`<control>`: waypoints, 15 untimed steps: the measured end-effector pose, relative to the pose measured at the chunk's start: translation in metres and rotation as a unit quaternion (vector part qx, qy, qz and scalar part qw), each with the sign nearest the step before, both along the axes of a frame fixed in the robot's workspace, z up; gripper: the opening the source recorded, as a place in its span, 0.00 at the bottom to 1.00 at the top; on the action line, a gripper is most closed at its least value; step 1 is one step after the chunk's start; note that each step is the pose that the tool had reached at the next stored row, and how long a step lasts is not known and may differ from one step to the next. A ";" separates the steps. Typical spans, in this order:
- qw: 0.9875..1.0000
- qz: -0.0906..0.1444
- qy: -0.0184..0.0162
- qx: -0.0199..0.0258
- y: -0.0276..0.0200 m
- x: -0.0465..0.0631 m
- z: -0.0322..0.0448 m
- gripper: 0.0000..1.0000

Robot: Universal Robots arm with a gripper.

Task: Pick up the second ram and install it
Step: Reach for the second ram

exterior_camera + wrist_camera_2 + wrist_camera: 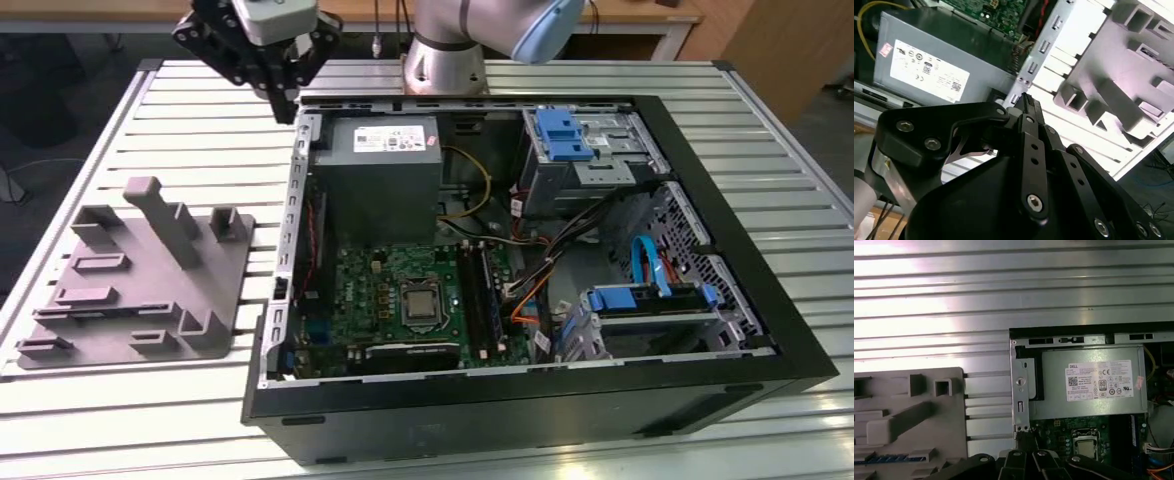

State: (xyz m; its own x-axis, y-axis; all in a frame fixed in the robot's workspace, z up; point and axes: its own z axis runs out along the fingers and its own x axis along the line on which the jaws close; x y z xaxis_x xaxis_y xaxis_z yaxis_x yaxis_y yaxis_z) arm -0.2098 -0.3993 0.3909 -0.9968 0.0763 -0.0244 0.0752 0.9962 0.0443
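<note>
**Gripper closed and empty at the case corner; ram lies in the plate**

The table [160, 130] of metal slats carries everything. In the exterior view, the open case [534, 410] takes the middle and the 3 o'clock side. The grey plate [220, 290] with upright posts lies at 9 o'clock from the case, near it but apart. Inside the case, the power supply [380, 160] sits at 12 o'clock from the green board [374, 290]. The long memory slots [483, 295] run at 3 o'clock from the processor socket.

The gripper [284, 110] hangs at the 11 o'clock corner of the case, just over its wall. In the second wrist view its fingers [1031, 150] meet in one tip and I see nothing between them. I therefore judge it closed and empty.

I take the ram [891, 458] to be the thin dark strip with blue marks lying along a slot of the plate in the first wrist view. It is well apart from the gripper.

Such a stick should be light and stiff, but thin and easy to harm. A bending force or a hard squeeze on its chips could damage it. Its flat faces are probably smooth, so it may slip. The best hold, in my opinion, is across the two flat faces near the middle of the free long edge, so that it hangs level. The contact edge is better left untouched.
</note>
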 end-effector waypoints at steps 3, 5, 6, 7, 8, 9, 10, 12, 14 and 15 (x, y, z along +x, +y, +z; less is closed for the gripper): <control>1.000 0.000 0.000 0.000 0.0000 -0.010 -0.0006 0.10; 1.000 0.000 0.000 0.000 0.0000 -0.015 -0.0009 0.10; 1.000 0.000 0.000 0.000 0.0000 -0.018 -0.0010 0.10; 1.000 0.000 0.000 0.000 0.0000 -0.021 -0.0011 0.10; 1.000 0.000 0.000 0.000 0.0000 -0.023 -0.0012 0.10; 1.000 0.000 0.000 0.000 -0.0001 -0.025 -0.0013 0.10; 1.000 0.000 0.000 0.000 -0.0001 -0.027 -0.0015 0.10; 1.000 0.000 0.000 0.000 -0.0001 -0.031 -0.0018 0.10; 1.000 0.000 0.000 0.000 0.0000 -0.035 -0.0021 0.10; 1.000 0.000 0.000 0.000 -0.0001 -0.037 -0.0022 0.10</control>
State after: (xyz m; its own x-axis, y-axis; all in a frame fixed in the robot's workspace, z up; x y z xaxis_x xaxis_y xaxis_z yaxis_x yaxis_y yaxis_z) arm -0.2465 -0.3994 0.3887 -0.9968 0.0763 -0.0245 0.0751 0.9962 0.0443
